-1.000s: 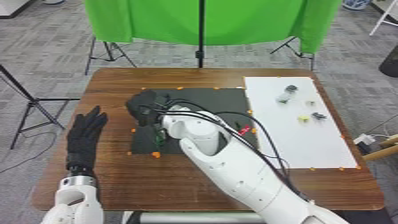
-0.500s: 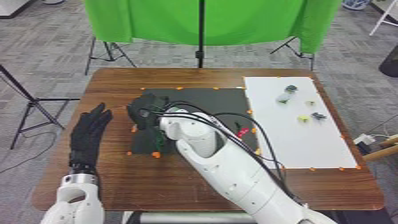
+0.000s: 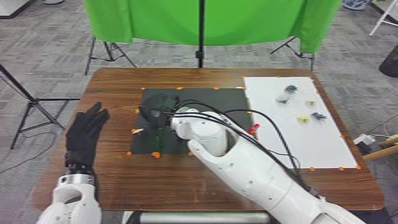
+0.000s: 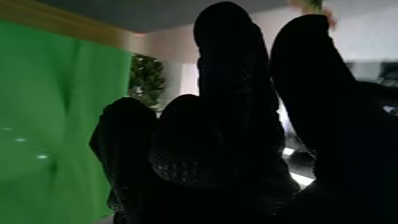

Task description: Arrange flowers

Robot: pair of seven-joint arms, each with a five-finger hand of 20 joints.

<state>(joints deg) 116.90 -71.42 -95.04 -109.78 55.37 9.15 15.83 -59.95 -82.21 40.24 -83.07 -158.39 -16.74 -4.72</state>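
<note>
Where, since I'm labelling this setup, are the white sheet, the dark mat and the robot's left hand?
White sheet (image 3: 320,145): head view, on its bare nearer part.
Dark mat (image 3: 213,95): head view, on its bare far part.
Left hand (image 3: 83,141): head view, mid-hand, below the fingers.

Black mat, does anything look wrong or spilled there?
I see no spill. One odd thing: a red thing lies slanted where the black mat meets the white sheet, not neatly on either.

Brown wooden table (image 3: 160,187) — 1 black mat (image 3: 218,100) beside 1 white sheet (image 3: 311,147) — orange bits (image 3: 155,155) edging both.
</note>
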